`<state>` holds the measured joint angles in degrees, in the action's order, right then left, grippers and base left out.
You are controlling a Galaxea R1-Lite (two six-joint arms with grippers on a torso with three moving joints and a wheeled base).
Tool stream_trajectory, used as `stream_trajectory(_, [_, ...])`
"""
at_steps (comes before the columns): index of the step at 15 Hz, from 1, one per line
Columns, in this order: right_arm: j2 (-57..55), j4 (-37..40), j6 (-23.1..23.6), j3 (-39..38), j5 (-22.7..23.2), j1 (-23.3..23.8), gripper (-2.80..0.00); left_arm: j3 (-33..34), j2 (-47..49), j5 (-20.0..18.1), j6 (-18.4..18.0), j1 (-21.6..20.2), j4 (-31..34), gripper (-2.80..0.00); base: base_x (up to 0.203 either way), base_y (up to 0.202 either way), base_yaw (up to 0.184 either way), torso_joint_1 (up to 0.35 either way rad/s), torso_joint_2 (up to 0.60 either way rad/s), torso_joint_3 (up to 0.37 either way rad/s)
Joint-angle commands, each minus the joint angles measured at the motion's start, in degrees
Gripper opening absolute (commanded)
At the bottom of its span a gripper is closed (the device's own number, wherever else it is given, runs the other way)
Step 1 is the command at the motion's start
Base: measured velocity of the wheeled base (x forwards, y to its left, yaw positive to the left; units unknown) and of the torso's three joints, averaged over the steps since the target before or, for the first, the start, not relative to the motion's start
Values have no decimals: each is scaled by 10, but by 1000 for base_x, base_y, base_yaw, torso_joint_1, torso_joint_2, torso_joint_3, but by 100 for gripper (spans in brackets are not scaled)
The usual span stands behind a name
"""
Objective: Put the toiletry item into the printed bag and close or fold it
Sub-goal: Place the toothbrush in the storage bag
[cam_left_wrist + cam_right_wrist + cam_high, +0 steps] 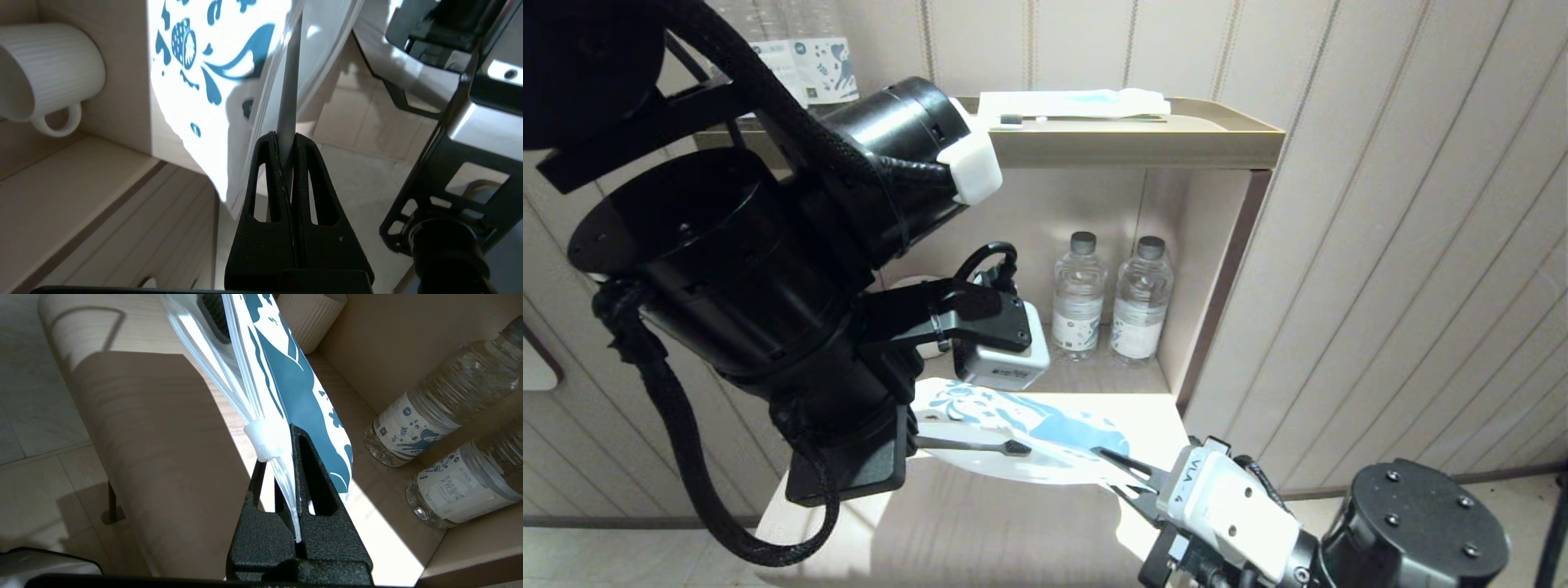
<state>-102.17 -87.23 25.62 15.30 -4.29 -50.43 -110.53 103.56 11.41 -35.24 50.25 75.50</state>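
A: Left tool [288, 141]?
B: Pressed together, pinching the toothbrush [289, 81] by its slim handle. The handle runs from the fingertips up along the mouth of the printed bag [196, 81]. Whether the brush is inside the opening, can't tell.

A: Right tool [292, 457]?
B: Clamped tight on the strip-seal edge of the bag, white slider just beside its fingertips. Dark bristles show through the clear layer farther up.

A: Where's the bag?
B: In the air between both tools, hanging above the front edge of the pale tabletop [980, 523], leaf print facing up in the head view.

A: Room around it?
B: Two water bottles [1107, 298] stand back in the shelf nook, close together. A white ribbed mug [45, 73] sits near the left tool. Floor open past the tabletop's edge.
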Motion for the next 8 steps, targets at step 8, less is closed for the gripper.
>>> stream_trajectory(8, [-4, -27, -33, 28, 2, 8, -280, -1, 30, -43, -12, -11, -60, -280, 0, 0, 0, 0, 0, 0])
